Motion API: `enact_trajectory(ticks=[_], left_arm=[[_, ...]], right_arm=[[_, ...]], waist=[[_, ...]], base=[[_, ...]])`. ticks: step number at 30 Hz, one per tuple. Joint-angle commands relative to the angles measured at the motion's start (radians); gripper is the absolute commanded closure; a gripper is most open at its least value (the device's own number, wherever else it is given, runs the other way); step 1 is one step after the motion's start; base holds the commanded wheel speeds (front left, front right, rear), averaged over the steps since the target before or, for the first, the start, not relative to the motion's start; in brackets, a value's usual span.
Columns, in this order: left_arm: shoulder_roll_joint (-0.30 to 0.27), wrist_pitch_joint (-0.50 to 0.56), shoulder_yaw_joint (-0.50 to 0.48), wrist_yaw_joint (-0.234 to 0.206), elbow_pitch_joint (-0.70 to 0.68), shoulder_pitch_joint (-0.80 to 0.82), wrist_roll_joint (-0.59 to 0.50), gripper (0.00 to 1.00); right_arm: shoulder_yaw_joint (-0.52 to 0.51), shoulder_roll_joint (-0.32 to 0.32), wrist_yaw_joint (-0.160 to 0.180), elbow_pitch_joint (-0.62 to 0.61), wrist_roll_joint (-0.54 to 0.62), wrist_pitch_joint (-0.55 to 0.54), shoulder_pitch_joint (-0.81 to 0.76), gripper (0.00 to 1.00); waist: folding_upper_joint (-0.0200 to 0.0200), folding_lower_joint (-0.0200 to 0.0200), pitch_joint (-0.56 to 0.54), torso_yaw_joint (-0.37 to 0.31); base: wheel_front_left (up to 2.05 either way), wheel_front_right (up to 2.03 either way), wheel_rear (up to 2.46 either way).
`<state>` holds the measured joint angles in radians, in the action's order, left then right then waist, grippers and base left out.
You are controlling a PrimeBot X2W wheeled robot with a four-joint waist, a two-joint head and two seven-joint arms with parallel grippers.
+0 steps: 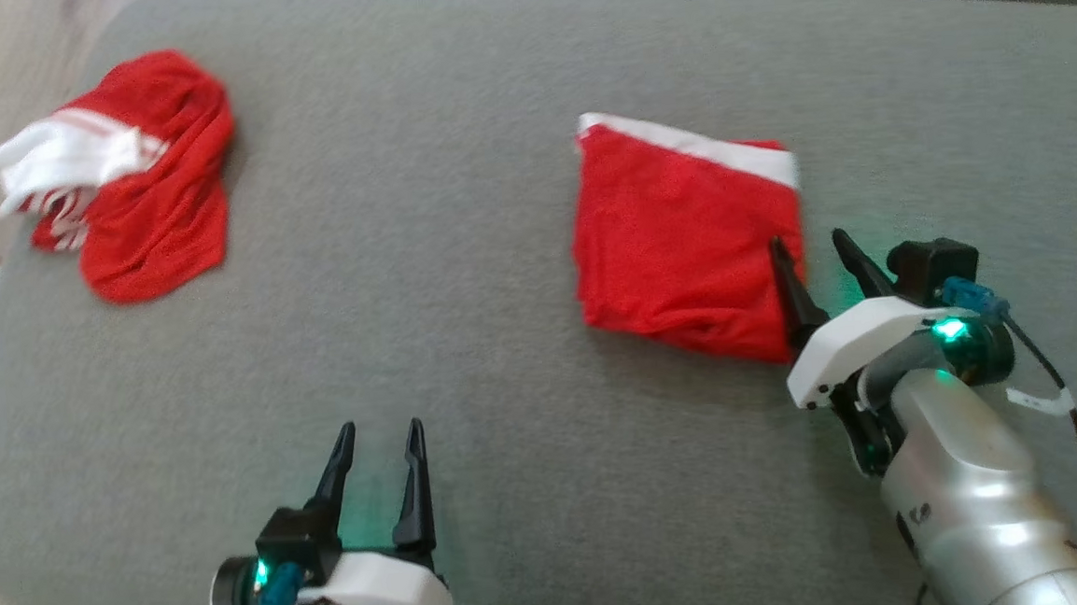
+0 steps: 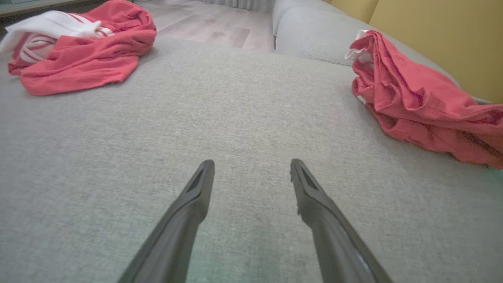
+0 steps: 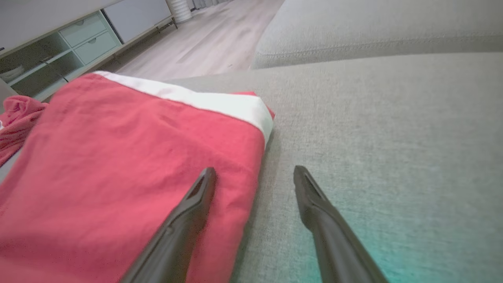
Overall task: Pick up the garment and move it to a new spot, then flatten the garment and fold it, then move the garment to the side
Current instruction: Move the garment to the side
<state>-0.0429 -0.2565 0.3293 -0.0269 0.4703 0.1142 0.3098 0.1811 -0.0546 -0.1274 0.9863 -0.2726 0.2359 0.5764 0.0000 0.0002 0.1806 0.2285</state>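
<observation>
Well apart to the right of the crumpled red-and-white garment (image 1: 158,204), the folded red garment (image 1: 674,229) lies flat w/ right gripper (image 1: 807,237) open astride its edge, left gripper (image 1: 381,426) open & empty, so fold looks done, side-move prob. not yet.

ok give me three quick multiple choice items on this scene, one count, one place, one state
1. How many red garments lie on the grey cushion? A one B two C three
2. Where is the right tool? A straddling the folded garment's right edge B touching the left tool C at the cushion's far left corner
3. The left tool is A shut on cloth B open and empty C shut and empty

Answers: 1 B, the folded garment and a crumpled garment lie apart on it; 2 A, one finger over red cloth, the other over cushion; 3 B, fingers spread above bare cushion.
</observation>
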Motion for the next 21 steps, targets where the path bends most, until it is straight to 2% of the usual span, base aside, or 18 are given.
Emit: enact_trajectory(ticks=[1, 4, 5, 6, 8, 12, 21], left_arm=[[-0.007, -0.005, -0.021, -0.005, -0.026, 0.046, 0.0, 0.0], [-0.007, -0.005, -0.018, -0.008, -0.03, 0.053, 0.0, 0.0], [-0.007, -0.005, -0.019, -0.01, -0.032, 0.054, 0.0, 0.0], [-0.007, -0.005, -0.021, -0.012, -0.035, 0.054, -0.001, 0.0], [-0.007, -0.005, -0.027, -0.016, -0.039, 0.051, -0.003, 0.0], [-0.007, -0.005, -0.044, -0.005, -0.039, 0.051, -0.025, 0.0], [-0.007, -0.005, -0.024, 0.038, -0.046, 0.08, -0.045, 0.0]], right_arm=[[0.011, 0.004, -0.003, -0.007, 0.006, -0.001, 0.031, 0.0], [-0.008, 0.004, -0.003, 0.066, 0.029, -0.004, 0.053, 0.0], [-0.012, 0.004, -0.003, 0.085, 0.035, -0.002, 0.056, 0.33], [-0.014, 0.004, -0.003, 0.1, 0.043, 0.001, 0.058, 1.0], [-0.012, 0.004, -0.003, 0.112, 0.041, 0.01, 0.056, 1.0], [-0.019, 0.004, -0.003, 0.09, 0.026, 0.024, 0.041, 1.0], [0.01, 0.004, -0.003, -0.023, -0.022, 0.026, -0.033, 1.0]], waist=[[0.0, -0.0002, 0.035, 0.044], [0.0, -0.0002, 0.05, 0.064], [0.0, -0.0002, 0.052, 0.066], [0.0, -0.0002, 0.054, 0.065], [0.0, -0.0002, 0.052, 0.055], [0.0, -0.0002, 0.025, -0.031], [0.0, -0.0002, -0.019, -0.332]], base=[[0.0, 0.0, 0.0], [0.0, 0.0, 0.0], [0.0, 0.0, 0.0], [0.0, 0.0, 0.0], [0.0, 0.0, 0.0], [0.0, 0.0, 0.0], [0.0, 0.0, 0.0]])
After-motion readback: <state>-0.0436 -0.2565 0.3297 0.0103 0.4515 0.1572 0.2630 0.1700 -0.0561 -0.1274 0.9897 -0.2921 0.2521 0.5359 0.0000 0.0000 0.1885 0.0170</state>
